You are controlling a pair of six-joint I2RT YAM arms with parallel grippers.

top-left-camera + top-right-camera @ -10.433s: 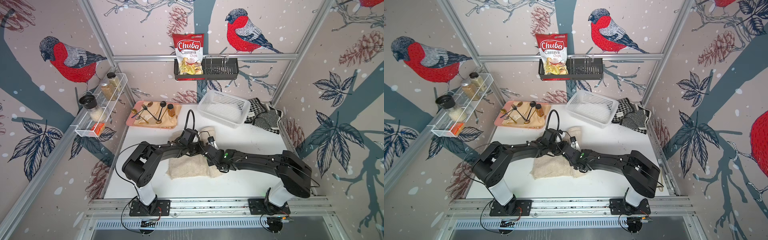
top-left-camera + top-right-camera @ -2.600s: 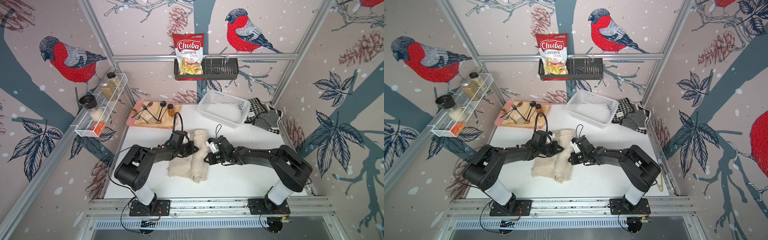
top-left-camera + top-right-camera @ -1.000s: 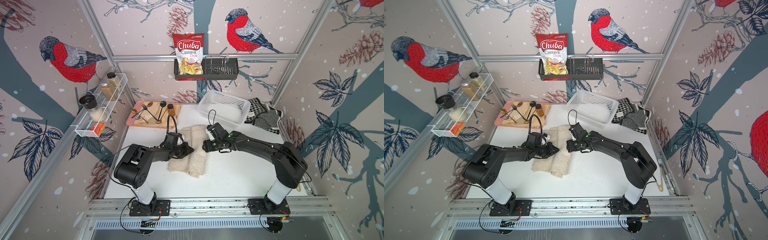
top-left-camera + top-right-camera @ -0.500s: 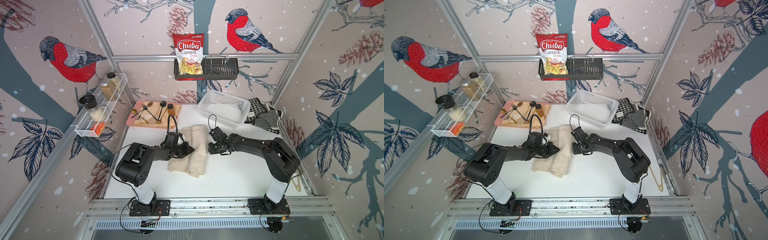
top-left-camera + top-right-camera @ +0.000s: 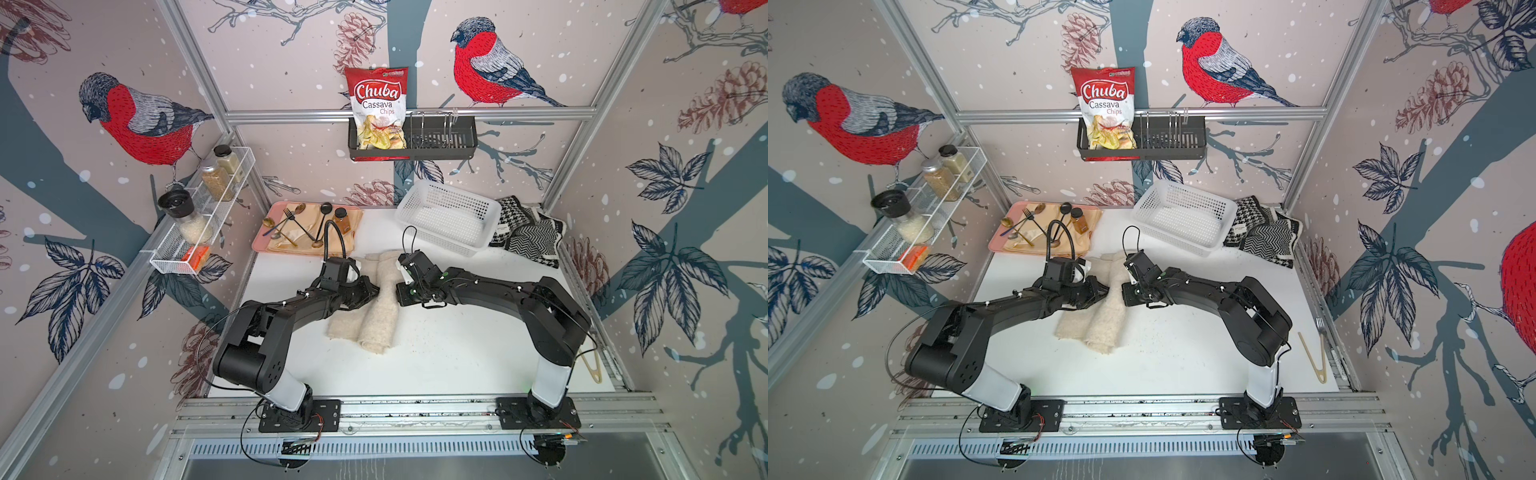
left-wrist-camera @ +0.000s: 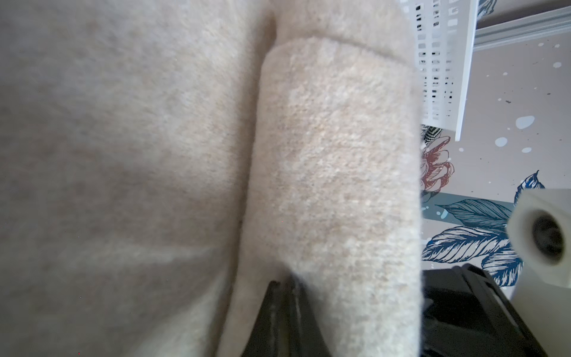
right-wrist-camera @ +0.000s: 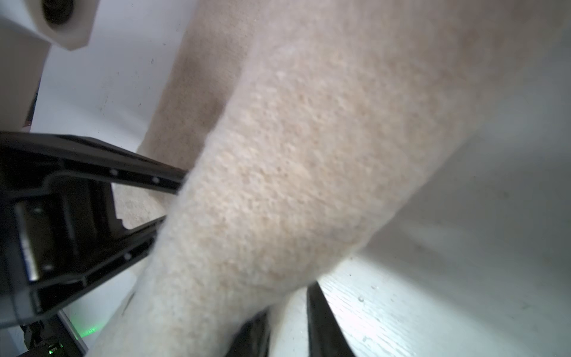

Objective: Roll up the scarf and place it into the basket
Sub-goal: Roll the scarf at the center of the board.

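**Item 1. Left arm.** Lies low over the white tabletop (image 5: 436,353), reaching forward from its base and bent inward. The forearm is near level.

**Item 2. Left gripper** (image 5: 372,291). Closed. In the left wrist view its dark fingers (image 6: 278,315) sit together in the crease beside the roll, apparently pinching a layer of cloth.

**Item 3. Cream woollen scarf, partly rolled** (image 5: 380,316). It rests on the tabletop directly between the two grippers and touches both. Its long axis runs away from the arm bases, crosswise to each gripper's line of reach. The rolled part lies on the right gripper's side and the flat remainder under the left.

**Item 4. Right gripper** (image 5: 400,289). The jaws stand narrow. The right wrist view shows one finger (image 7: 324,321) outside the roll's edge and the other beneath it, with cloth between them.

**Item 5. Right arm.** Mirrors the left: low, elbow out, wrist turned inward.

**Item 6. White perforated plastic basket** (image 5: 432,235). It stands beyond the right gripper and slightly to its outer side, apart from the scarf, and is empty. The right arm is judged the nearer carrier.
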